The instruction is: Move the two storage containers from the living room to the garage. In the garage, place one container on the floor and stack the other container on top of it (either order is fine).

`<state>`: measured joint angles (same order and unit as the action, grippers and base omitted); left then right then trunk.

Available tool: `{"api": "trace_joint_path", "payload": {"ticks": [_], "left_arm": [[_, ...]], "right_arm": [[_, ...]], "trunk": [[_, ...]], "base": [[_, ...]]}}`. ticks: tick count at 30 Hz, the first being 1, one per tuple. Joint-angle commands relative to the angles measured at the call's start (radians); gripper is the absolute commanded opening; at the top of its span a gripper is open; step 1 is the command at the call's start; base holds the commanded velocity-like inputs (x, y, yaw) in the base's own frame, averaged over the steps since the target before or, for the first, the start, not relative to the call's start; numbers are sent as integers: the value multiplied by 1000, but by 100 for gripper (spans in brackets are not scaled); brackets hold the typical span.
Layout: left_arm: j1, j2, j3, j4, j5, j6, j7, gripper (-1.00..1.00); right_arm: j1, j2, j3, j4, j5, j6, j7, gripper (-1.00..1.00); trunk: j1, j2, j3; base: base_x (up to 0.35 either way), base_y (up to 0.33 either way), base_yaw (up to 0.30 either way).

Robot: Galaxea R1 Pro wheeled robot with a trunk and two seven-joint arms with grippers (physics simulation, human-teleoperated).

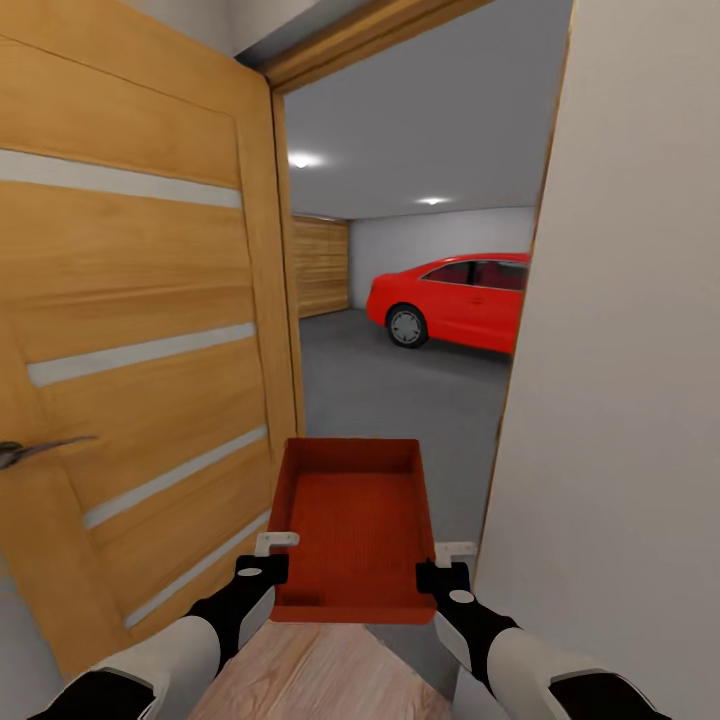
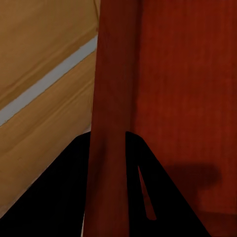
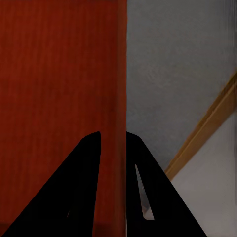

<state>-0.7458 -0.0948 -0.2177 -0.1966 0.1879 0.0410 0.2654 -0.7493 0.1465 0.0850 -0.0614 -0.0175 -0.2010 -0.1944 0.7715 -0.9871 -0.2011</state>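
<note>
Both grippers, left gripper (image 1: pixel 272 556) and right gripper (image 1: pixel 449 565), clamp one bin (image 1: pixel 352 525); steer straight toward 12 o'clock, level, clearing door (image 1: pixel 130 350) and wall (image 1: pixel 620 400).

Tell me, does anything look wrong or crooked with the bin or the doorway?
Nothing stands out. The bin is held level between the left gripper and the right gripper, each pinching a side wall. It is empty and undamaged. The door stands open and the garage floor ahead has nothing spilled.
</note>
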Motion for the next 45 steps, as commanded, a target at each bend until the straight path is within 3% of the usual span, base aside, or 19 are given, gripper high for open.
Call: {"api": "trace_joint_path", "payload": {"ticks": [1, 12, 27, 45], "left_arm": [[-1, 1, 15, -6, -17, 5, 31, -100], [-1, 1, 15, -6, -17, 5, 31, -100], [-1, 1, 15, -6, -17, 5, 31, -100], [-1, 1, 15, -6, -17, 5, 31, -100]], "right_arm": [[-1, -8, 6, 38, -15, -5, -60, -100], [-1, -7, 6, 38, -15, -5, -60, -100], [-1, -8, 6, 37, -15, -5, -60, -100], [-1, -7, 6, 38, -15, -5, -59, -100]], "trunk": [[1, -1, -1], [1, -1, -1], [1, -1, -1], [1, -1, -1]], "base": [[238, 220, -285], [240, 223, -277], [240, 227, -33], [240, 228, -270]]}}
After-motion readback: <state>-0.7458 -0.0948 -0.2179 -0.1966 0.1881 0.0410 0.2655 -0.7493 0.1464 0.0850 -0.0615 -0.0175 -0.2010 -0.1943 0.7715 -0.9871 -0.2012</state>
